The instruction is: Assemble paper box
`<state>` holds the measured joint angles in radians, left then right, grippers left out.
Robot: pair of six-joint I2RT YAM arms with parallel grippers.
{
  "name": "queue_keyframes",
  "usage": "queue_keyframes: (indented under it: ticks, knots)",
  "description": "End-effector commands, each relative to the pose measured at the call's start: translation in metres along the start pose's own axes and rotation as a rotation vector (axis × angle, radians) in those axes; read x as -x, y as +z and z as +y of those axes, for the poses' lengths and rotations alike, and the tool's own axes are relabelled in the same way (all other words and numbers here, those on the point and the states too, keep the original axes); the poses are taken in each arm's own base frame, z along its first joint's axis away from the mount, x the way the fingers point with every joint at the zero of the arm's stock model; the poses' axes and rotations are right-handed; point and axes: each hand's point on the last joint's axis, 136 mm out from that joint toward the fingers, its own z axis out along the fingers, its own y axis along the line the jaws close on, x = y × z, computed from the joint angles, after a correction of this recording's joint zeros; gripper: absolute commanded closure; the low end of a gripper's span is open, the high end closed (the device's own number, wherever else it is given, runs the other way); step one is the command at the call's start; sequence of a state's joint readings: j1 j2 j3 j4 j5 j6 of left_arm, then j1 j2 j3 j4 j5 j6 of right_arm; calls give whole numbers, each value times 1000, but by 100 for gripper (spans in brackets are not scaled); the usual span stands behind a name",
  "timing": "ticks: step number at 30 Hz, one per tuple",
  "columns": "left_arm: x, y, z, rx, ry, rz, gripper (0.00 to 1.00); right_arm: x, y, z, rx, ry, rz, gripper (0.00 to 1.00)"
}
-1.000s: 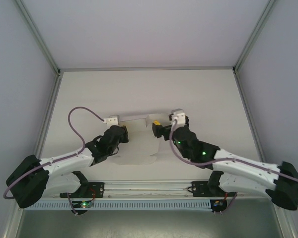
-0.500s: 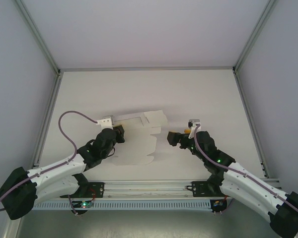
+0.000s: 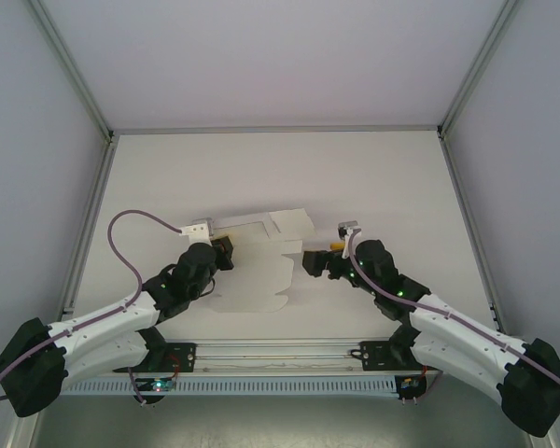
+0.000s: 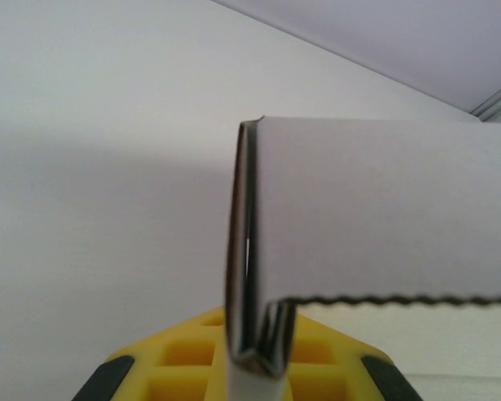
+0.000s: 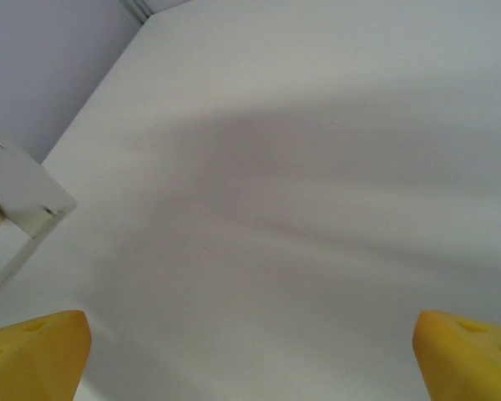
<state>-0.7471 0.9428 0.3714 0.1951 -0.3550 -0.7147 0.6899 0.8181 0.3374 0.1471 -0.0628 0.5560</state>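
Observation:
The paper box is a white die-cut sheet held up over the table's middle, with one flap raised at its far right. My left gripper is shut on the sheet's left edge. In the left wrist view, a folded double edge stands pinched between the yellow fingers, and a panel runs off to the right. My right gripper hovers open just right of the sheet, touching nothing. Its yellow fingertips are spread wide, and a paper corner sits at the left.
The white table is walled by grey panels with metal posts at the back corners. A rail with the arm bases runs along the near edge. A purple cable loops over my left arm.
My right gripper has pulled back to the right, away from the sheet, then edged left again. The flap it was beside now tilts toward the far right. The left gripper keeps its hold.

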Motion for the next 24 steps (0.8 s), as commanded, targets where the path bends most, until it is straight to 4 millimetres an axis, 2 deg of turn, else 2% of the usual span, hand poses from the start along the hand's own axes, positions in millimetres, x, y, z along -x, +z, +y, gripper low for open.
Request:
queue_keyframes:
  ticks: [1,15,21,24]
  knots:
    - [0,0,-5,-18,15,-7,100,31,0,25,68,-68,-73,2]
    - [-4,3,-11,-50,20,8,100,31,32,53,121,-153,-12,2]
    - [2,2,-15,-69,-8,-13,100,10,52,62,89,-197,59,2]
    - [6,-1,-15,-72,-25,-32,100,1,60,56,-9,-226,61,2]
